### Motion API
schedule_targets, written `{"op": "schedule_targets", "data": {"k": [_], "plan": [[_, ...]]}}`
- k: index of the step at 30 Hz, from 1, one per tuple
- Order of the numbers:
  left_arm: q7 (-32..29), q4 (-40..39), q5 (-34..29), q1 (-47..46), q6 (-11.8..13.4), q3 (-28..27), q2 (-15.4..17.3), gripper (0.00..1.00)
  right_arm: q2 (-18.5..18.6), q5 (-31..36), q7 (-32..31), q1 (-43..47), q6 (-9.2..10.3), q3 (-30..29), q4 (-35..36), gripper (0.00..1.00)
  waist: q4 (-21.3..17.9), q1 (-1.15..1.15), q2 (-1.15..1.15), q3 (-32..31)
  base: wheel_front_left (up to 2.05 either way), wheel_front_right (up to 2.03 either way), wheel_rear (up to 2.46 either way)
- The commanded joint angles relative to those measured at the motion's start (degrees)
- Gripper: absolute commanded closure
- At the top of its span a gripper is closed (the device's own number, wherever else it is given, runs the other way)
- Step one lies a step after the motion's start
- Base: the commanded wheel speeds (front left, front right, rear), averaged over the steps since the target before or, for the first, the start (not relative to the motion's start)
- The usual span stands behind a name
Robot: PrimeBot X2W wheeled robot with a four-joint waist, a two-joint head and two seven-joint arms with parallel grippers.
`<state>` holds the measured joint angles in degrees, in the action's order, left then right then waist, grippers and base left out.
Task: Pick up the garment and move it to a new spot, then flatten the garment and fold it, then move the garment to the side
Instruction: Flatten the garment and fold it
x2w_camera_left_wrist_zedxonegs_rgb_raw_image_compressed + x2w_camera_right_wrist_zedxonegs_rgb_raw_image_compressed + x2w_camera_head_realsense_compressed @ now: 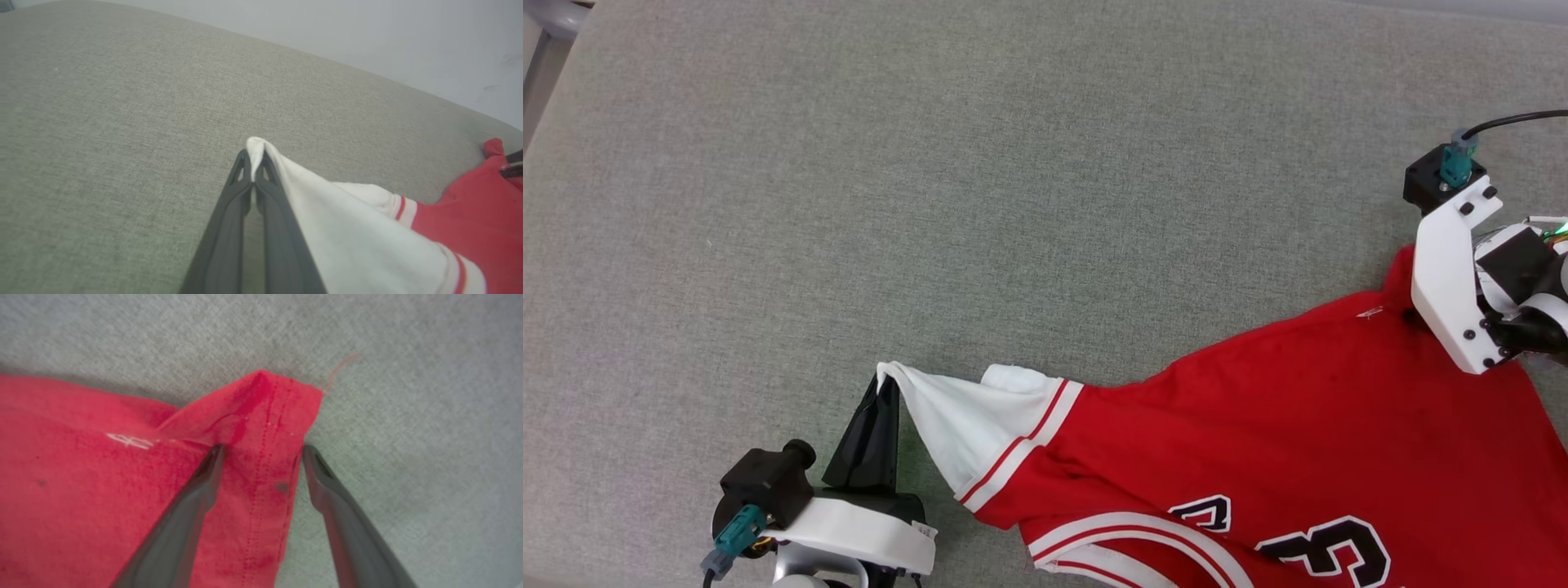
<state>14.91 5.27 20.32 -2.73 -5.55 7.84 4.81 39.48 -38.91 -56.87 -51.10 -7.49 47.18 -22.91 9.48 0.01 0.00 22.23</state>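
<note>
**Red garment [1258,408] spread on the grey fabric surface [1013,163]**

The left gripper [254,165] was clamped tight on the tip of the white sleeve [964,425], drawing it to a point near the surface's near edge. From there the garment extended rightward across the near right part, black numerals [1331,551] face up. At its far corner the right gripper [261,447] stood fully spread, holding nothing, with one finger over the red hem [265,416] and the other just off its edge.

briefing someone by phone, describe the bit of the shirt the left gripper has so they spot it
A red garment lies across the lower right of the grey fabric surface. Its left end is a sleeve pinched to a point by the left gripper. Unlike the red body, it is white, bordered by red-and-white stripes.
</note>
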Motion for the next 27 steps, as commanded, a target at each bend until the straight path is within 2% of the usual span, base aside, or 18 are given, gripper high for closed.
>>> {"op": "schedule_targets", "data": {"k": [1, 4, 5, 6, 11, 16, 27], "plan": [[0.4, -0.2, -0.5, -0.7, -0.2, -0.1, -0.1, 1.00, -0.4, -1.2, 0.4, 2.3, 0.01, 2.6, -2.0, 0.00, 0.1, -0.01, 0.00, 0.1, 0.00, 0.00, 0.00], [0.3, -0.1, -0.6, -0.7, -0.3, -0.5, -0.2, 1.00, 0.3, -2.5, 1.5, 2.0, 0.01, 4.8, -3.7, 0.00, 0.0, -0.01, 0.00, 0.2, 0.00, 0.00, 0.00], [0.3, -0.1, -0.7, -0.7, -0.3, -0.5, -0.3, 1.00, 0.4, -2.6, 2.4, 1.5, 0.01, 5.4, -4.1, 0.65, 0.0, -0.01, 0.00, 0.2, 0.00, 0.00, 0.00], [0.3, -0.1, -0.8, -0.7, -0.4, -0.7, -0.3, 1.00, 0.5, -2.8, 3.0, 1.1, 0.02, 6.0, -4.4, 1.00, -0.1, -0.01, 0.00, 0.2, 0.00, 0.00, 0.00], [0.3, 0.3, -1.1, 0.0, -0.5, -1.3, -0.4, 1.00, 0.3, -4.1, 7.2, -1.9, 0.06, 7.3, -6.3, 1.00, -0.7, -0.01, 0.00, -0.9, 0.00, 0.00, 0.00], [0.3, 0.7, -1.4, 1.3, -0.5, -2.0, 0.0, 1.00, -0.2, -6.3, 15.2, -4.4, 0.05, 6.5, -6.2, 1.00, -1.5, -0.01, 0.00, -3.5, 0.00, 0.00, 0.00], [0.0, -0.9, -2.4, 5.2, 1.0, -3.2, 1.8, 1.00, 3.1, -10.7, 31.7, 0.6, 0.05, 4.9, -0.9, 1.00, -4.2, -0.01, 0.00, -11.7, 0.00, 0.00, 0.00]]}}
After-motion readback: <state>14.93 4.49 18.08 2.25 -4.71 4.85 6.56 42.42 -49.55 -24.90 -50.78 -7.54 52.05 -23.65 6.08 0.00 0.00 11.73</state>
